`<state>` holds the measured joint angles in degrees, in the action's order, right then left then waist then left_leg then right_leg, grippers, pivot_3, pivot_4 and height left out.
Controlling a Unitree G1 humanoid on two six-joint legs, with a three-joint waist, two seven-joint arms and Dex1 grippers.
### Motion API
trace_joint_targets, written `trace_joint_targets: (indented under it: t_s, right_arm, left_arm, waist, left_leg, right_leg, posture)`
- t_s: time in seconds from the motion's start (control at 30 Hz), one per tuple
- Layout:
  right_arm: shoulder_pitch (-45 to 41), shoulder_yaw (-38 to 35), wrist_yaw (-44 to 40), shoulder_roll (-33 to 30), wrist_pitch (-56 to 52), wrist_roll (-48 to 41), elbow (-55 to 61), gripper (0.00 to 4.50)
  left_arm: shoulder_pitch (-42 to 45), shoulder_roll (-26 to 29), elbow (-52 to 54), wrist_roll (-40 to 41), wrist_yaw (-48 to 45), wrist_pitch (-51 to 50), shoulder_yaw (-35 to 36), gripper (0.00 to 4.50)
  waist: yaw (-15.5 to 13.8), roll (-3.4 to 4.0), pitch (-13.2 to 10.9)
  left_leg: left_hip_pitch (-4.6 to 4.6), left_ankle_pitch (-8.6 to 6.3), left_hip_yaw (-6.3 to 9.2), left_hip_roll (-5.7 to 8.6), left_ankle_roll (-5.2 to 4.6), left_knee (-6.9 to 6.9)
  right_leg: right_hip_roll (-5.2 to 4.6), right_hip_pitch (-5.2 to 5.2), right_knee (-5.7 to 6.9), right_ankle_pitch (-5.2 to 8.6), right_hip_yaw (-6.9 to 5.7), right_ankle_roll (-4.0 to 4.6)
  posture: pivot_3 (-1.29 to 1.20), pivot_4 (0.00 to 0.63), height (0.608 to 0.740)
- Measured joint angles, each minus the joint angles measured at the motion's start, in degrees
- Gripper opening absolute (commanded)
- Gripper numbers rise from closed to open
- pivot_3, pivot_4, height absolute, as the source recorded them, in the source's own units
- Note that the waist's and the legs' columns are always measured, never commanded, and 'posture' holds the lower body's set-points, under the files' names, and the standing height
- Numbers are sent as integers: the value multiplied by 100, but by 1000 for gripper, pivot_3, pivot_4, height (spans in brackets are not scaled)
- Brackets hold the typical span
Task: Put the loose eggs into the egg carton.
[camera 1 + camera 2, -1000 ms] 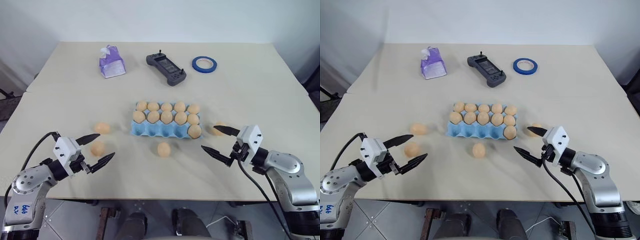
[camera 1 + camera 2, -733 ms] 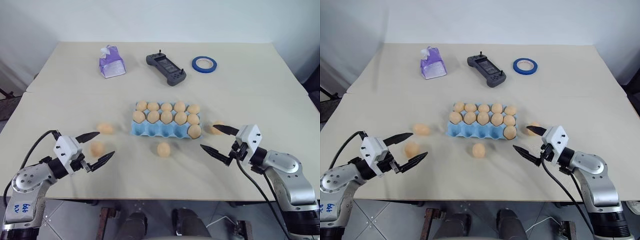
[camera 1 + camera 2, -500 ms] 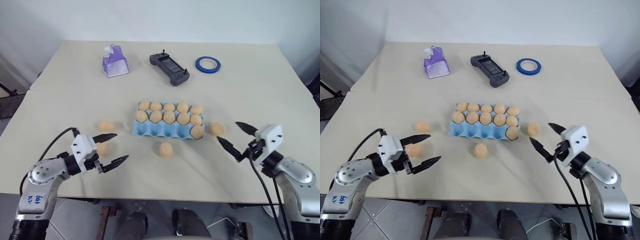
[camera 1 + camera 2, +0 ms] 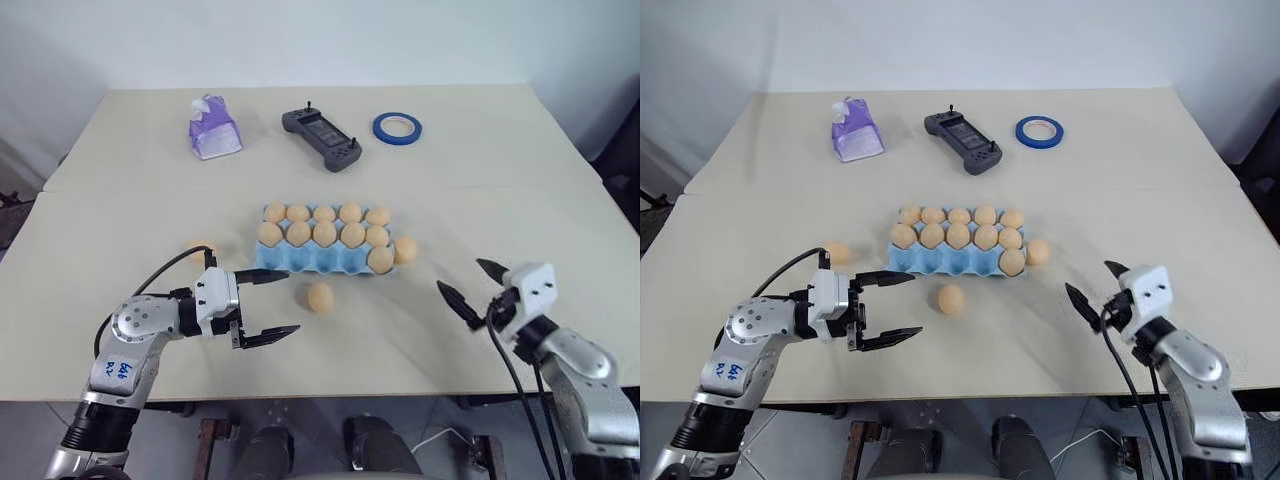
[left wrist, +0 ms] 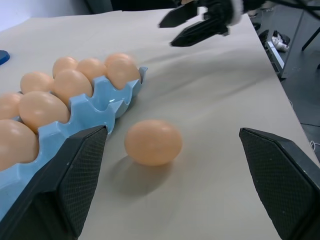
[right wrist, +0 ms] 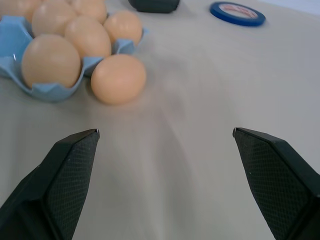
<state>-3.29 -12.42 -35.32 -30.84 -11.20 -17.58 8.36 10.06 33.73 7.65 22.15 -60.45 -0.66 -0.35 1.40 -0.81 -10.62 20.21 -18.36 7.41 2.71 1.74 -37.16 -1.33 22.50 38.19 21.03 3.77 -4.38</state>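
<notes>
Carton [image 4: 322, 258] mid-table [image 4: 480, 180], front row mostly empty. Loose eggs around it: one [image 4: 320, 296] just in front, one [image 4: 405, 250] touching its right end, two [image 4: 837, 253] off to the left. Left gripper [image 4: 268, 305] spread wide near the front egg, holding nothing. Right gripper [image 4: 470, 288] spread too, empty, right of the carton.

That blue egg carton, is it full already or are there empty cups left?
Nearly full. The egg carton holds eleven eggs; several front-row cups look empty. Four loose eggs lie outside: one in front, one at its right end, two left.
</notes>
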Motion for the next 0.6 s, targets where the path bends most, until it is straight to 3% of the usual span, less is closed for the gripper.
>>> trace_joint_targets:
  t_s: [0.33, 0.6]
  right_arm:
    - [-1711, 729, -767, -89, 276, 387, -1974, 4487]
    - [-2515, 1083, -1237, -1, 807, 628, -3068, 4487]
  left_arm:
    - [-499, 19, 205, -1, 366, -28, 180, 4500]
    - [-594, 19, 326, 0, 562, -121, 223, 4500]
  waist:
    - [10, 0, 0]
    - [12, 0, 0]
  left_leg:
    - [11, -1, -2, 0, 0, 3]
    - [13, -1, -2, 0, -1, 4]
  right_leg:
    - [-4, 8, -16, -2, -4, -4]
    - [-4, 10, -18, -3, -6, -4]
  posture:
    - [0, 150, 740]
    - [0, 150, 740]
